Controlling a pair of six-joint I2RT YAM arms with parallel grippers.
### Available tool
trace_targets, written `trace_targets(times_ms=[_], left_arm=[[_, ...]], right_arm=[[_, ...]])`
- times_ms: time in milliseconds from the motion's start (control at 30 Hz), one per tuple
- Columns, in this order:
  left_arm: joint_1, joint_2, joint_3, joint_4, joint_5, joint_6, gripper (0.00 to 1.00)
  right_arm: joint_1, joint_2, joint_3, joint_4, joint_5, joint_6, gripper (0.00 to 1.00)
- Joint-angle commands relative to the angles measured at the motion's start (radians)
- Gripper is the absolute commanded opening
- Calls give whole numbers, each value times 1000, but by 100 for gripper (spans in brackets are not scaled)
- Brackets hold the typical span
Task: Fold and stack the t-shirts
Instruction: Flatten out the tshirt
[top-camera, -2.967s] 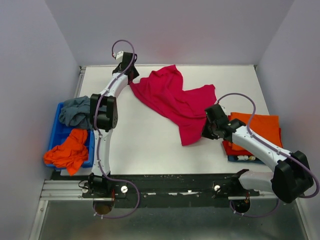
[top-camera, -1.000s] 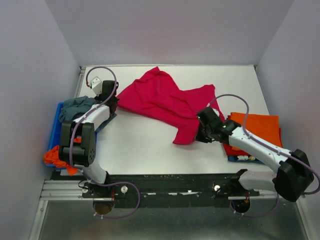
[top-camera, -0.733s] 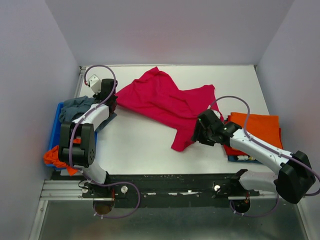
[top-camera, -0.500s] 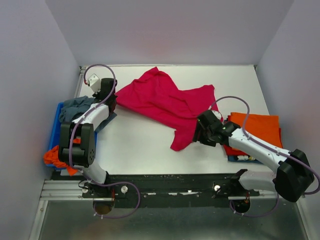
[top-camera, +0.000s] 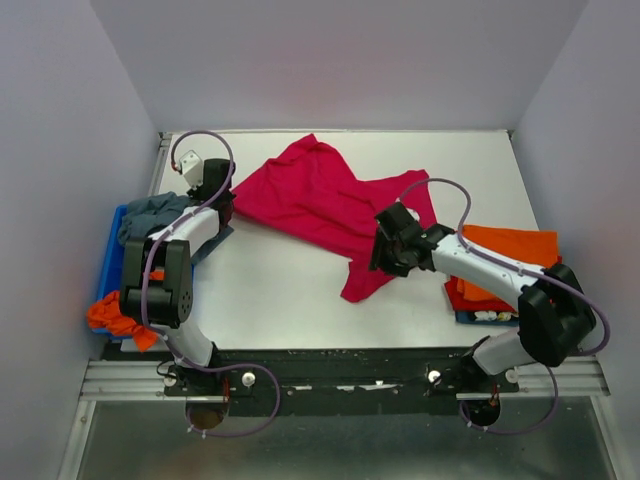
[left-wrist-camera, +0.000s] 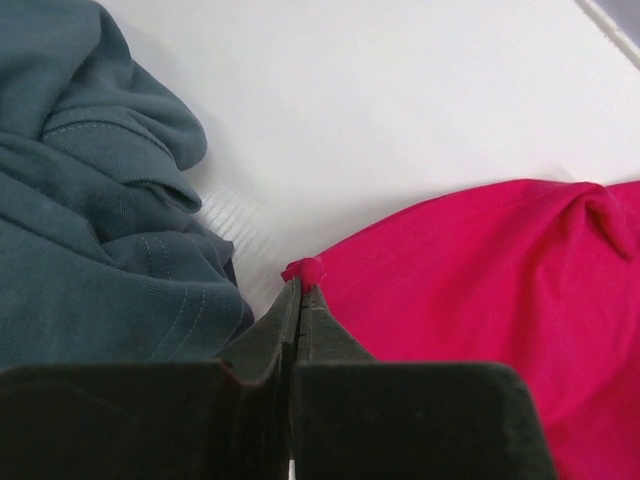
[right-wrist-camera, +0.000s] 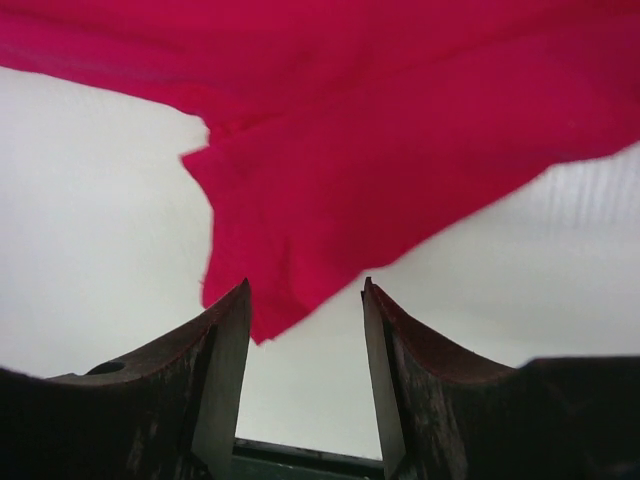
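Observation:
A crimson-pink t-shirt (top-camera: 320, 205) lies spread and crumpled across the middle of the white table. My left gripper (top-camera: 222, 200) is shut on its left corner; in the left wrist view a small nub of the pink cloth (left-wrist-camera: 303, 268) sticks out past the closed left gripper (left-wrist-camera: 301, 292). My right gripper (top-camera: 378, 258) hovers open over the shirt's lower flap. In the right wrist view the pink shirt's (right-wrist-camera: 380, 150) pointed tip lies on the table between the spread fingers of the right gripper (right-wrist-camera: 305, 300), untouched. A folded orange t-shirt (top-camera: 510, 250) tops a stack at the right.
A blue tray (top-camera: 108, 265) at the left edge holds a grey-blue shirt (top-camera: 150, 220) and a crumpled orange shirt (top-camera: 125, 305). The grey-blue shirt (left-wrist-camera: 90, 220) lies close beside my left fingers. Red cloth (top-camera: 465, 295) shows under the right stack.
My right gripper opened and let the shirt's lower flap drop onto the table, then moved left and farther over the shirt. The left gripper has closed on the shirt's left corner and pulled it left.

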Motion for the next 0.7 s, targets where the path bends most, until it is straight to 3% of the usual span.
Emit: trace_targets(times_ms=[0,267,533,667], left_arm=[[10,34,-6,19,22,-9,0],[12,46,9,-61,-73,-85,0],[12,13,-93,103,-17,-65,0],[12,22,-72,85,-12,-62,0]], right_arm=[[-3,122,130,24,-62,-31,56],[-4,265,229,1,-75,1,56],[2,363,292,-12,-94,-2,55],[2,381,310,-21,-82,4,55]])
